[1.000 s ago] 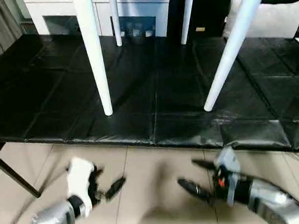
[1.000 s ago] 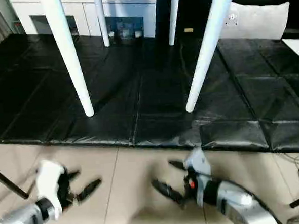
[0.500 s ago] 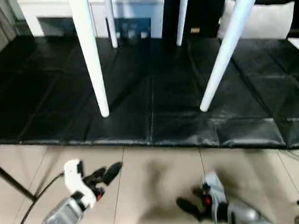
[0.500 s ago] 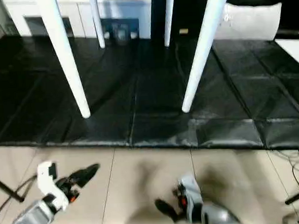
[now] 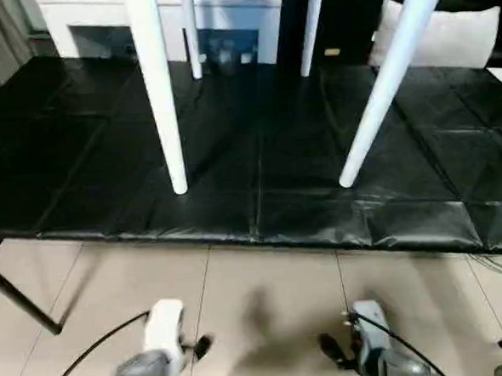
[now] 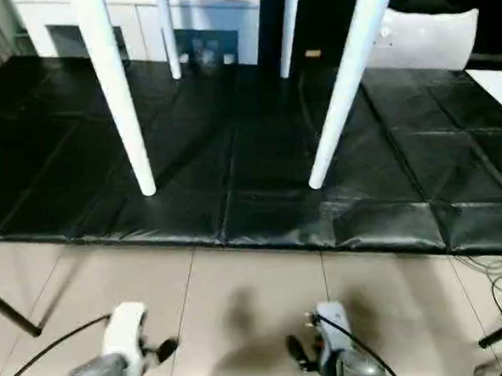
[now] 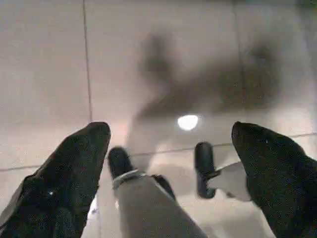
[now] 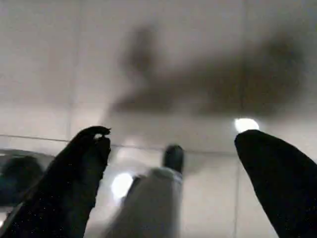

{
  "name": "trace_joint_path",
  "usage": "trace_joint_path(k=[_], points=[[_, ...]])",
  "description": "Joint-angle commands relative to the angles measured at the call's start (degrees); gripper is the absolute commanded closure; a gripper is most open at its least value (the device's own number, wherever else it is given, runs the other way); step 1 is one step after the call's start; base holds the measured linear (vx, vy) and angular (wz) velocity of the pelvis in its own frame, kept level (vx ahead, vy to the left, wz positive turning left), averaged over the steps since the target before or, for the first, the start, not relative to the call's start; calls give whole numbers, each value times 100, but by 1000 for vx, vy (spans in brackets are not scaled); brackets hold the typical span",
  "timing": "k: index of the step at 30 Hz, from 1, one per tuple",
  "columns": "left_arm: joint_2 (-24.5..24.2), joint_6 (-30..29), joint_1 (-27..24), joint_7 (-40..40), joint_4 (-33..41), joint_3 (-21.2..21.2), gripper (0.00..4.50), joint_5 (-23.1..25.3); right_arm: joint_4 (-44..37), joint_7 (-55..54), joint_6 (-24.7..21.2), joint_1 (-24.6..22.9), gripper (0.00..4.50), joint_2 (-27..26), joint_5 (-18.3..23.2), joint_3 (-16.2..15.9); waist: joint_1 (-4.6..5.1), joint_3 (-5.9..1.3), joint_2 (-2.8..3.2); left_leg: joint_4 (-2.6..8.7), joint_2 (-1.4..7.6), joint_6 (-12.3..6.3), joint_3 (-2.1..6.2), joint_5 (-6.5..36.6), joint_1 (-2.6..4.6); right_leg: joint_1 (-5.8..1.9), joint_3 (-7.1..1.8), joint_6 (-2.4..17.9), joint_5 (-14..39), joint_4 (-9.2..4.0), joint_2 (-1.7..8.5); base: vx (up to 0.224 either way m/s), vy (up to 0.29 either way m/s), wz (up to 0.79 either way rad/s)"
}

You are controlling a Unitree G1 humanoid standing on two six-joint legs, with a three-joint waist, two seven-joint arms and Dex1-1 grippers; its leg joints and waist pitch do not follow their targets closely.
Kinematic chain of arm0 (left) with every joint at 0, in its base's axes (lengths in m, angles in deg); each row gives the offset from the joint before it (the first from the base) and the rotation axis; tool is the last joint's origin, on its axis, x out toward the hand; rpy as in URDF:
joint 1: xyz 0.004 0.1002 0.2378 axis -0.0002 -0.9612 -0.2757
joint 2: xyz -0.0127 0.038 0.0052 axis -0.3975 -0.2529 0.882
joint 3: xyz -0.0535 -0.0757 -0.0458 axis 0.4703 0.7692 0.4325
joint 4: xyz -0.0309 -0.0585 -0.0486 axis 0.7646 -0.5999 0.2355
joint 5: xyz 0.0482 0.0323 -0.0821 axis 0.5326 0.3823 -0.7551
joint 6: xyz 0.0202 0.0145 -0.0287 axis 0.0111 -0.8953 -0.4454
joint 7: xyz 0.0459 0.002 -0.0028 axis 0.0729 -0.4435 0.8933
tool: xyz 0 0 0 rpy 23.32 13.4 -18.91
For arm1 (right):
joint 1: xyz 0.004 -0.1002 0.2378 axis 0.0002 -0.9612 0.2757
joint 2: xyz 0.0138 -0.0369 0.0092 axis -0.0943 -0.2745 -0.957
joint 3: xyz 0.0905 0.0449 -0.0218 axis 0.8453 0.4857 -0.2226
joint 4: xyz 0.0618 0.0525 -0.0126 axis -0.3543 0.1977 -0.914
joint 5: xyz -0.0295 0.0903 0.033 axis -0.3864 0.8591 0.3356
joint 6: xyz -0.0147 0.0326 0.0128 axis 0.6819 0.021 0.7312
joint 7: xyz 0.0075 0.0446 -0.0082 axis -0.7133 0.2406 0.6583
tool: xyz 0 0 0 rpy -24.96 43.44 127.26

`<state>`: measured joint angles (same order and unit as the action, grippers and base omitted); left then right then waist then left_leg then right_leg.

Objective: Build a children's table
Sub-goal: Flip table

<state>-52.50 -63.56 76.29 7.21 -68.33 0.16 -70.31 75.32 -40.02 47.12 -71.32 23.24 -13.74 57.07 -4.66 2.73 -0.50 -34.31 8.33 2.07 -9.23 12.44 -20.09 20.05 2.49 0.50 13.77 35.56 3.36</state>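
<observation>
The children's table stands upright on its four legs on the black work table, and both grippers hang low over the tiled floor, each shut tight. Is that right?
Not quite: the grippers are open, not shut. The left wrist view shows the left gripper with fingers spread wide, and the right wrist view shows the same for the right gripper. The children's table does stand on the black work table.
</observation>
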Motion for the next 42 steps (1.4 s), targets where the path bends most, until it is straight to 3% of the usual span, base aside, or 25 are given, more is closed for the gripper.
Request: trace_joint_path(k=[1, 9, 20, 28, 34, 37, 42], points=[[21, 100, 28, 159, -334, 79, 7, 127, 90, -170, -74, -11, 0, -66, -91, 87, -5, -219, 13, 514, 546, -168, 199, 1240, -9, -126, -332, 1445, 694, -486, 695, 0, 0, 0], [30, 368, 110, 116, -904, 178, 7, 107, 252, -380, -161, -74, 0, -218, -428, 79, -2, -175, 42, 558, 598, -161, 190, 1494, 33, -60, -344, 1525, 779, -507, 685, 0, 0, 0], [181, 650, 352, 273, -1682, 386, 7, 172, 226, -215, -333, 78, 0, -106, -634, 198, -14, -154, 42, 577, 604, -145, 185, 1557, 32, -62, -370, 1428, 943, -546, 725, 0, 0, 0], [222, 692, 574, 364, -1970, 505, 7, 237, 215, -146, -363, 116, 0, -154, -734, 275, -22, -177, 49, 568, 615, -252, 178, 1291, 21, -73, -359, 1528, 464, -499, 722, 0, 0, 0], [29, 812, 439, 224, -2026, 550, 7, 275, 207, -120, -385, 135, 0, -194, -796, 336, -24, -184, 46, 532, 613, -492, 158, 936, -13, -67, -344, 1619, -131, -446, 715, 0, 0, 0], [-24, 831, 393, 207, -2066, 604, 7, 317, 205, -79, -409, 139, 0, -214, -837, 365, -22, -175, 52, 546, 627, -489, 158, 1076, 2, -57, -344, 1613, 63, -463, 719, 0, 0, 0], [22, 787, 469, 289, -2101, 620, 7, 327, 204, -71, -413, 155, 0, -224, -853, 379, -32, -137, 64, 593, 643, -257, 166, 1453, 15, -36, -370, 1562, 621, -519, 735, 0, 0, 0]])
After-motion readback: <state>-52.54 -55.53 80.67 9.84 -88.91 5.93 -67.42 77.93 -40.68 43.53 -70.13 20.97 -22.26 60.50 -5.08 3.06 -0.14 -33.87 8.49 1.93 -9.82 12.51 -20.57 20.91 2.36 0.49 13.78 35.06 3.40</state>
